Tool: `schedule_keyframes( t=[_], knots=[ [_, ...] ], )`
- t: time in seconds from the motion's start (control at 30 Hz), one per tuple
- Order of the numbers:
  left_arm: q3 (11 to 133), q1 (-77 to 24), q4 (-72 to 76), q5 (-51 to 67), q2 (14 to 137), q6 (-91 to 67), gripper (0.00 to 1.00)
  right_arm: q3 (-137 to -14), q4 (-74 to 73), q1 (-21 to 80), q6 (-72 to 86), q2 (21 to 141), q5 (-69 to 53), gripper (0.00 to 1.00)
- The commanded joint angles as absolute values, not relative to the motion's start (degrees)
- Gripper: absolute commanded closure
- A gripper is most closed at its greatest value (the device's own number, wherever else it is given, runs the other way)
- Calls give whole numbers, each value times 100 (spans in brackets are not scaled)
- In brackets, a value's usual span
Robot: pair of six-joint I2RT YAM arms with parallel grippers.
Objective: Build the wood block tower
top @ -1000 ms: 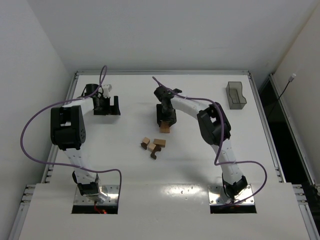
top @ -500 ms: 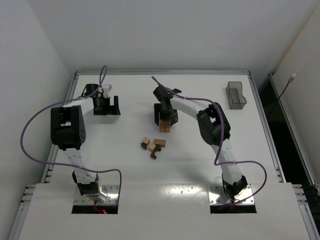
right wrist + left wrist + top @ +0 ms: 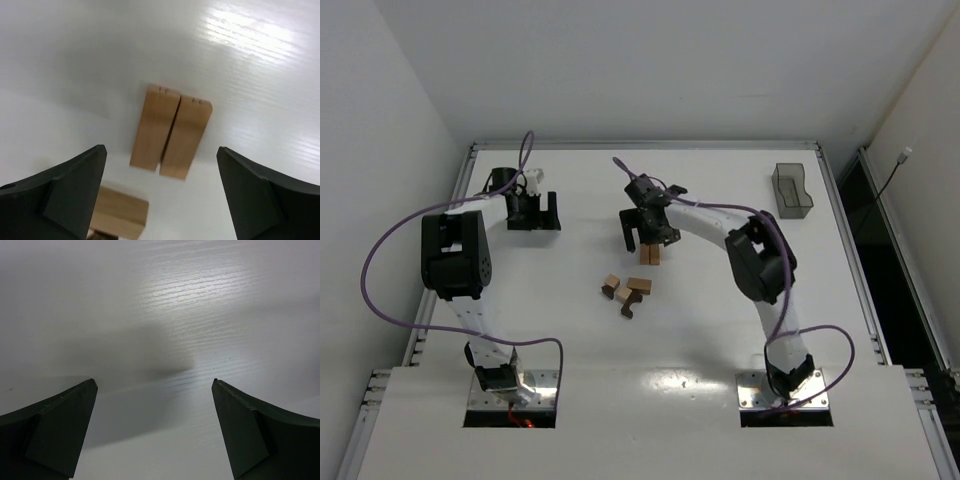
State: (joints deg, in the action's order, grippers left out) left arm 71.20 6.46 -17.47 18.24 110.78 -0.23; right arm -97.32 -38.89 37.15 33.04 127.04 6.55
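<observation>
Two light tan wood blocks (image 3: 651, 256) sit side by side, touching, on the white table near its middle; the right wrist view shows the pair (image 3: 170, 132) from above. My right gripper (image 3: 645, 232) hovers just behind and above them, open, nothing between its fingers (image 3: 161, 148). Several loose wood blocks (image 3: 626, 291), tan and dark brown, lie in a cluster nearer the arms; one tan block (image 3: 120, 212) shows at the bottom of the right wrist view. My left gripper (image 3: 533, 212) rests open at the far left over bare table (image 3: 154, 381). No taller tower shows.
A grey translucent tray (image 3: 792, 190) stands at the far right of the table. The purple cables loop above both arms. The table's raised rim (image 3: 645, 146) runs along the back edge.
My right gripper has opened, letting go of a tan block that now sits beside the first one, and has drawn up and back a little. The left arm has not moved.
</observation>
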Motion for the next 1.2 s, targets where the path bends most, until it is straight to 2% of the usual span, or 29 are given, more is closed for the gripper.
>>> schedule_keyframes(
  t=[0.0, 0.17, 0.27, 0.33, 0.37, 0.4, 0.5, 0.57, 0.67, 0.77, 0.83, 1.13, 1.17],
  knots=[
    [7049, 729, -1740, 1854, 11013, 35, 0, -8995, -2720, 4173, 2342, 11235, 1412, 12],
    [6856, 729, -1679, 2038, 10759, 149, 0, -7718, -1443, 4640, 900, 9382, 2310, 15],
    [6716, 616, -1757, 2258, 10530, 446, 0, -7086, -1029, 4755, -165, 8940, 2654, 32],
    [6584, 379, -1880, 2259, 10188, 719, 0, -6558, -1115, 4432, -1049, 8614, 2155, 27],
    [6513, 100, -1933, 2259, 10047, 947, 0, -6365, -1212, 4290, -1133, 8535, 2153, 23],
    [6434, -43, -2021, 2311, 9759, 1036, 0, -6363, -1378, 4150, -1238, 8412, 1753, 13],
    [6135, -710, -2275, 2312, 9397, 1300, 0, -6249, -2029, 3535, -1300, 8280, 1453, 3],
    [5917, -1253, -2329, 2198, 9106, 1353, 0, -6127, -2310, 2990, -1301, 8201, 1250, 3],
    [5722, -1756, -2329, 1855, 8878, 1301, 0, -6047, -2512, 2245, -1301, 8200, 1196, 10],
    [5661, -2170, -2329, 1723, 8824, 1073, 0, -5994, -2724, 1620, -1135, 8200, 897, 12],
    [5660, -2381, -2329, 1556, 8824, 871, 8, -5994, -2794, 1398, -1064, 8200, 844, 14],
    [5555, -2777, -2276, 1230, 8824, 554, 18, -6055, -2997, 817, -686, 8323, 282, 14],
    [5555, -2777, -2276, 1178, 8772, 554, 22, -6056, -3049, 756, -599, 8393, 229, 14]
  ],
)
